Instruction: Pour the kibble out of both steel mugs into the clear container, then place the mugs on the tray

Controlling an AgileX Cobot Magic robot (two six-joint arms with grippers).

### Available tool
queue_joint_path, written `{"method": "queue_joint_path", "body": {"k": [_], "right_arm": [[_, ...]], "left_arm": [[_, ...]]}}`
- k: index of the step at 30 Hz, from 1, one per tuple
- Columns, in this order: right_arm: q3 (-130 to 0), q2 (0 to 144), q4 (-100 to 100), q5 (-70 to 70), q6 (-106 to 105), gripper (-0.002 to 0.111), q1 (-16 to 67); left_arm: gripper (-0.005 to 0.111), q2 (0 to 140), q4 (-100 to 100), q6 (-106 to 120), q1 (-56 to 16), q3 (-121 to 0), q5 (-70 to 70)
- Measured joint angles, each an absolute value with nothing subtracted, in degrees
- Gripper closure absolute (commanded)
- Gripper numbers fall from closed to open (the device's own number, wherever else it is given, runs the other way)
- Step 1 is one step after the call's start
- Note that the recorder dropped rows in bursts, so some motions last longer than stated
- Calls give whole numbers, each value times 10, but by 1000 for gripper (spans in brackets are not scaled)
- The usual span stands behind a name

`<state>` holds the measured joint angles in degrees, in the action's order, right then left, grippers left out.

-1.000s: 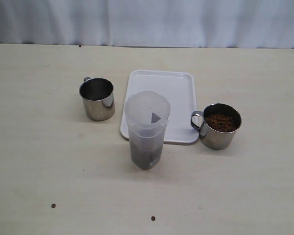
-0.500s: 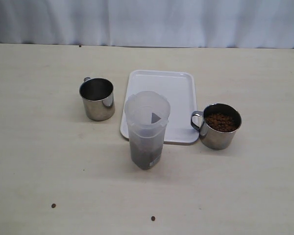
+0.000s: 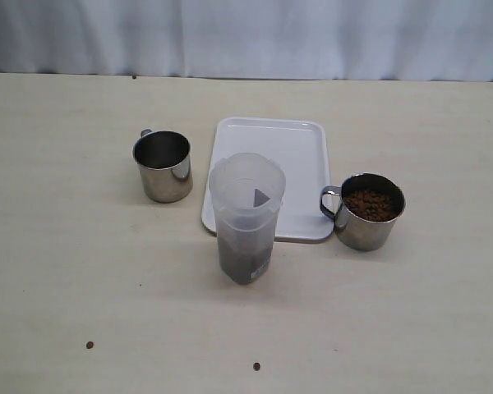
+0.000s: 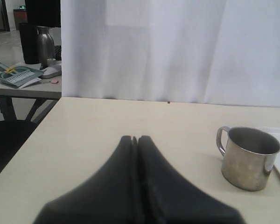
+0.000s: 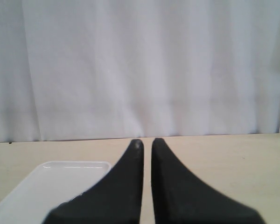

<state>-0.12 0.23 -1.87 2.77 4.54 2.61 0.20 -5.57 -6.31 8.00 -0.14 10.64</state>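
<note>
The tray (image 3: 292, 139) lies flat on the table (image 3: 66, 246), near the middle. The container (image 3: 246, 213) stands upright at the tray's near edge and overlaps that edge in the exterior view; whether it touches the tray cannot be told. Its lower part looks grey and see-through, with no kibble in it. The empty mug (image 3: 163, 168) stands upright on the table just left of the tray, handle turned toward the curtain (image 3: 312, 33). The full mug (image 3: 366, 213) stands upright on the table at the tray's near right corner, handle pointing toward the tray, with brown pellets reaching close to its rim. Three loose pellets (image 3: 89, 345) lie scattered on the table along the near edge, well apart from the container. The left claw (image 4: 134, 139) is closed with its fingers pressed together, gripping nothing. The right claw (image 5: 146, 141) is closed down to a thin slit, also gripping nothing, and points past the tray's corner toward the curtain.
</note>
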Motion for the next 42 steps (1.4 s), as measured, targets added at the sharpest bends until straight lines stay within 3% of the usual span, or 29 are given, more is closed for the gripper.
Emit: {"method": "queue_joint_path", "body": {"k": [23, 42], "right_arm": [[-1, 2, -18, 22, 45, 103, 26], [-1, 2, 0, -99, 152, 103, 26]], "left_arm": [[107, 2, -56, -62, 80, -1, 105], [107, 2, -56, -62, 80, -1, 105]]}}
